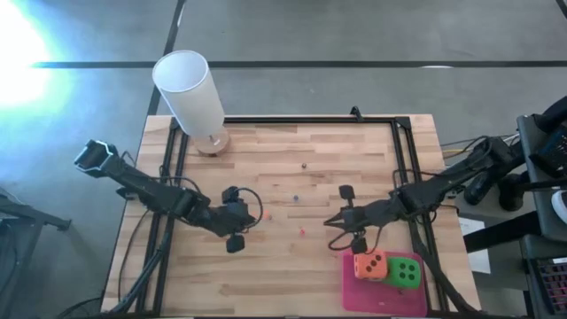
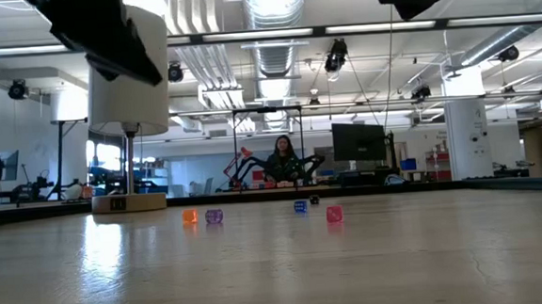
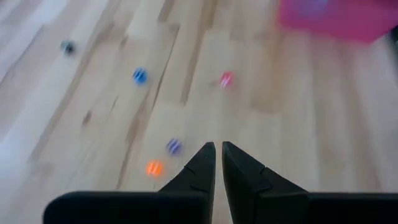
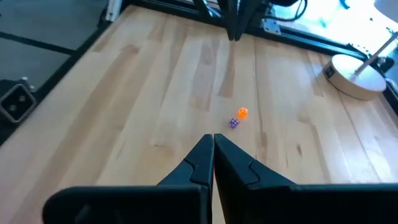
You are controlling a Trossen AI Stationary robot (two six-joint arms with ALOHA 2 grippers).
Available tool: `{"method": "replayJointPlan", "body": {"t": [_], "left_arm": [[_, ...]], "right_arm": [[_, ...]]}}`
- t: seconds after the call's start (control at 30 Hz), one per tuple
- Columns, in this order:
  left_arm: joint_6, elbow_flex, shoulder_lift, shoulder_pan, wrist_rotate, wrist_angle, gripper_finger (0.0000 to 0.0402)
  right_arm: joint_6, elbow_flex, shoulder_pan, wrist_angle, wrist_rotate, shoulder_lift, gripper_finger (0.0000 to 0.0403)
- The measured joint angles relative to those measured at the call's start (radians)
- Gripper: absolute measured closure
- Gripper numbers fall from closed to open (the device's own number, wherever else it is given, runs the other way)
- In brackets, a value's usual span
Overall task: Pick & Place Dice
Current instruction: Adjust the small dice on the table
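An orange die [image 1: 369,264] and a bright green die [image 1: 406,272] sit side by side on the pink mat [image 1: 372,297] at the table's near right. My right gripper [image 1: 328,223] hangs shut just left of the mat, above bare wood, holding nothing. My left gripper [image 1: 257,215] hangs shut near the table's middle, facing the right one, also holding nothing. In the wrist views each pair of fingers, left [image 3: 219,155] and right [image 4: 213,146], points down at the boards. Neither gripper touches a die.
Several tiny coloured dice lie scattered mid-table: orange [image 4: 242,112], purple [image 4: 233,124], blue [image 3: 140,75], pink [image 3: 226,79], dark [image 3: 67,46]. A tall white cylinder [image 1: 189,93] stands on a round wooden base [image 1: 213,142] at the far left corner. A black frame [image 1: 310,120] rims the table.
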Motion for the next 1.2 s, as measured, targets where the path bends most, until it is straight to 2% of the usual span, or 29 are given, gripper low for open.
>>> {"method": "replayJointPlan", "body": {"t": [0.43, 0.73, 0.9, 1.2], "left_arm": [[-0.135, 0.0, 0.245, 0.017, -0.001, -0.036, 0.0366], [-0.195, 0.001, 0.394, 0.115, -0.001, -0.029, 0.0366], [-0.175, 0.01, 0.427, 0.165, 0.005, -0.013, 0.0366], [-0.126, 0.01, 0.458, 0.201, 0.022, 0.131, 0.0366]], "right_arm": [[0.05, 0.0, -0.01, 0.116, -0.002, 0.071, 0.0394], [0.061, 0.0, -0.009, 0.123, -0.001, 0.064, 0.0394], [0.06, 0.0, -0.009, 0.126, 0.0, 0.068, 0.0394], [0.059, 0.0, -0.008, 0.134, 0.0, 0.068, 0.0394]]}}
